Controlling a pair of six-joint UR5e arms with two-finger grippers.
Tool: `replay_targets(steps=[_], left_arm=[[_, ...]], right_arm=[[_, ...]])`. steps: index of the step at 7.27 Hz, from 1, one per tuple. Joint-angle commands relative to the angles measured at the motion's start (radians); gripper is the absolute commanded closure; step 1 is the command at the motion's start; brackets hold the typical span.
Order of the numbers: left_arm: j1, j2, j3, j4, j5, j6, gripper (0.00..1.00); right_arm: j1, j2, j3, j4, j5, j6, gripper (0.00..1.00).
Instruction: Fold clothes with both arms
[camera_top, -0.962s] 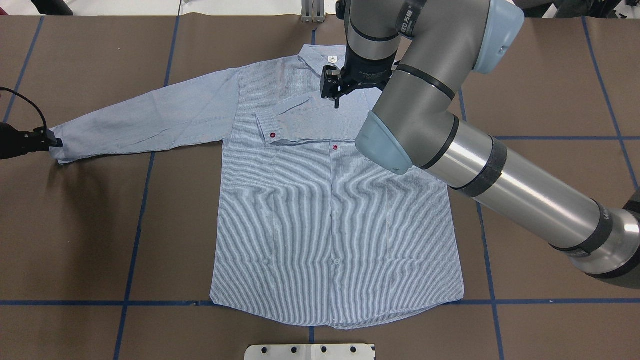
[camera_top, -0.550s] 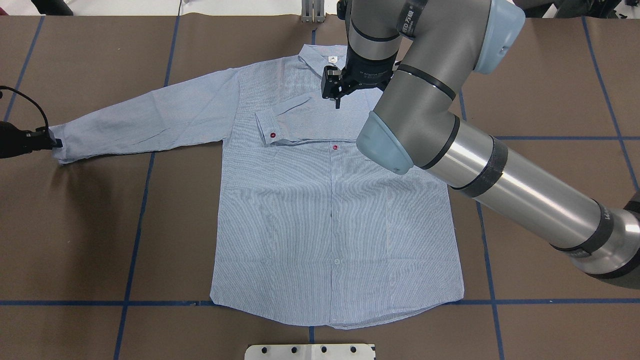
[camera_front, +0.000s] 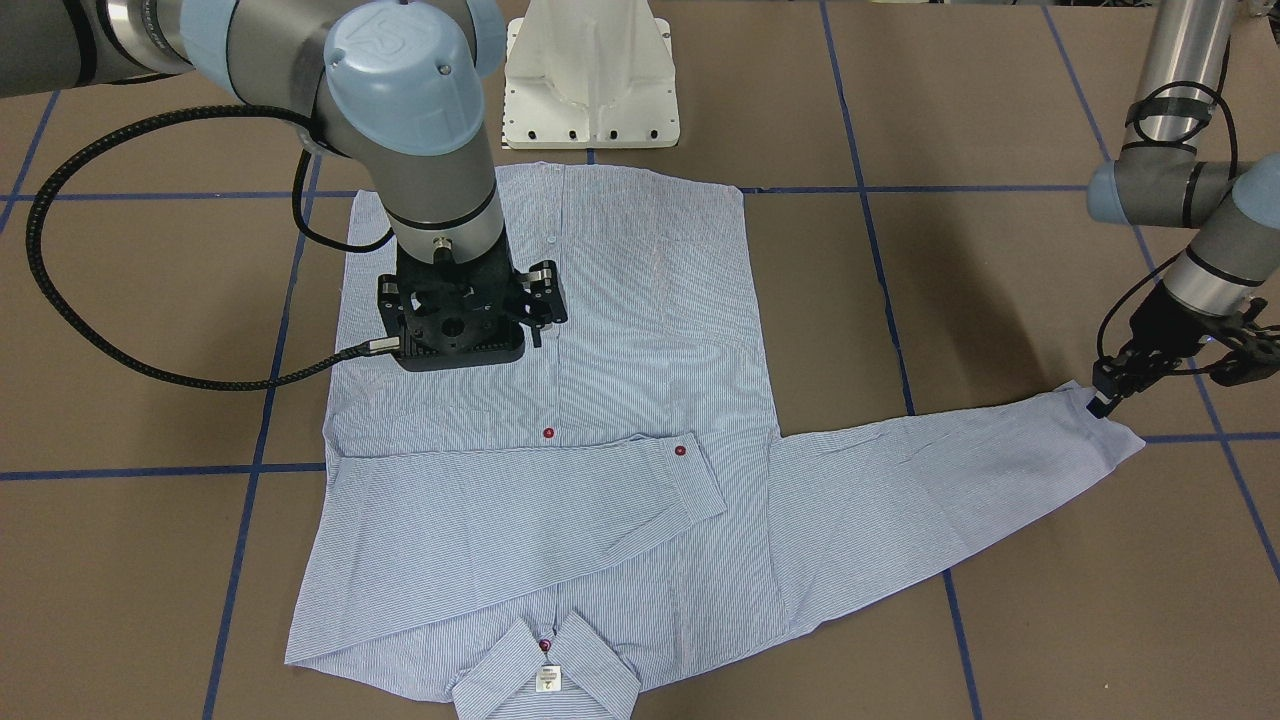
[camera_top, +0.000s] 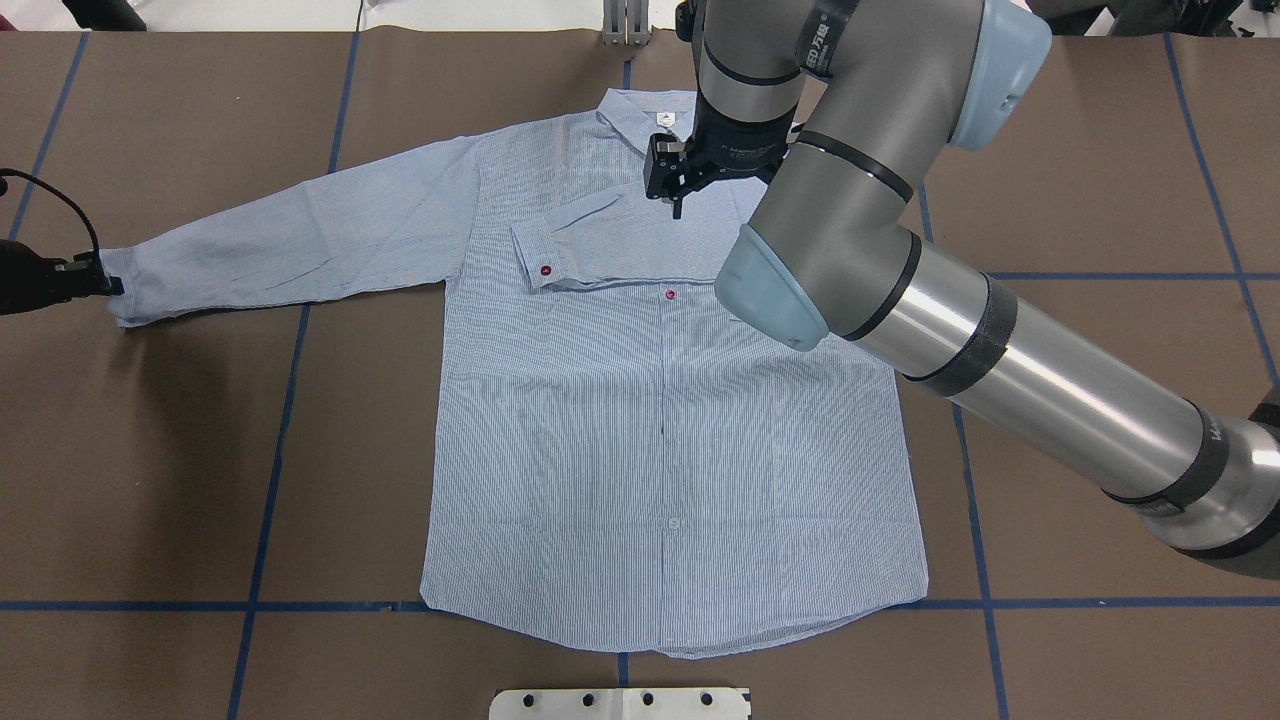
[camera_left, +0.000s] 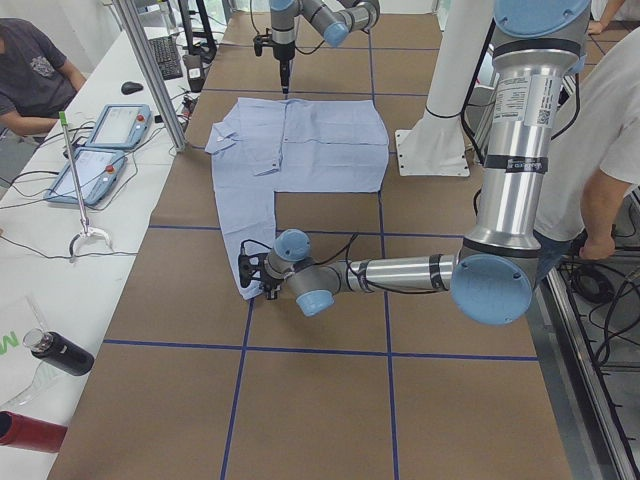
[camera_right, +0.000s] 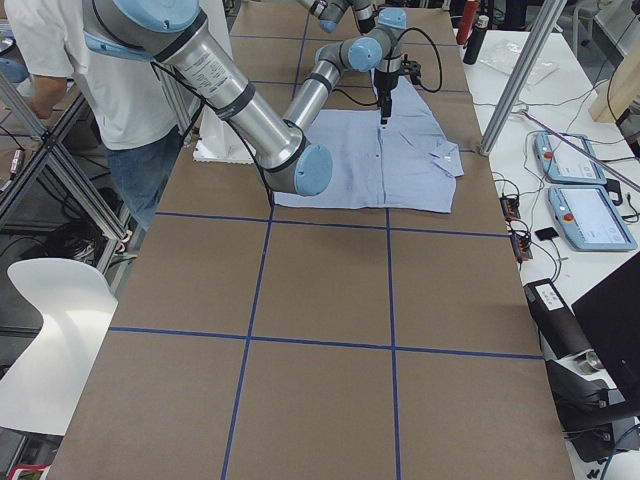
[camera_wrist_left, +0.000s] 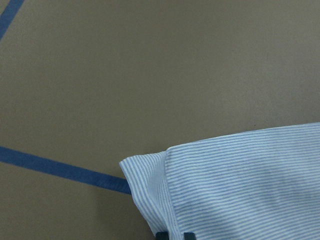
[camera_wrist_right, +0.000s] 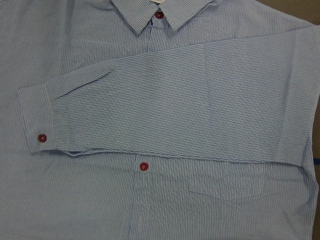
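Note:
The striped shirt (camera_top: 660, 420) lies flat, front up, on the brown table, collar (camera_top: 645, 110) at the far side. One sleeve is folded across the chest (camera_wrist_right: 175, 100), its cuff (camera_top: 540, 258) left of the placket. The other sleeve (camera_top: 290, 235) stretches out to the left. My left gripper (camera_top: 105, 285) is shut on that sleeve's cuff (camera_wrist_left: 165, 190), low over the table; it also shows in the front view (camera_front: 1100, 400). My right gripper (camera_top: 677, 205) hangs above the chest near the collar and holds nothing. Its fingertips do not show in its wrist view, and it looks open.
The white pedestal base (camera_front: 592, 75) stands at the shirt's hem side. Blue tape lines (camera_top: 280, 420) cross the table. An operator (camera_left: 600, 150) stands beside the base. Control tablets (camera_left: 100, 150) and bottles (camera_left: 60, 352) lie on a side bench.
My left gripper has barely moved. My right gripper has not moved. The shirt body has not moved.

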Motion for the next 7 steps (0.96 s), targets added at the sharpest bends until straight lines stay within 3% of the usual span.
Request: replay_targets(steps=[1, 4, 7], left_arm=[[-0.001, 0.000, -0.055, 0.039, -0.018, -0.003, 1.00], [0.001, -0.093, -0.277, 0.411, -0.017, -0.005, 1.00], [0.005, -0.384, -0.399, 0.873, -0.018, -0.059, 1.00]], right_arm=[[0.006, -0.033, 0.036, 0.000, 0.003, -0.003, 0.00], [0.063, -0.151, 0.114, -0.006, 0.032, -0.014, 0.00], [0.133, -0.335, 0.224, -0.011, 0.037, -0.141, 0.00]])
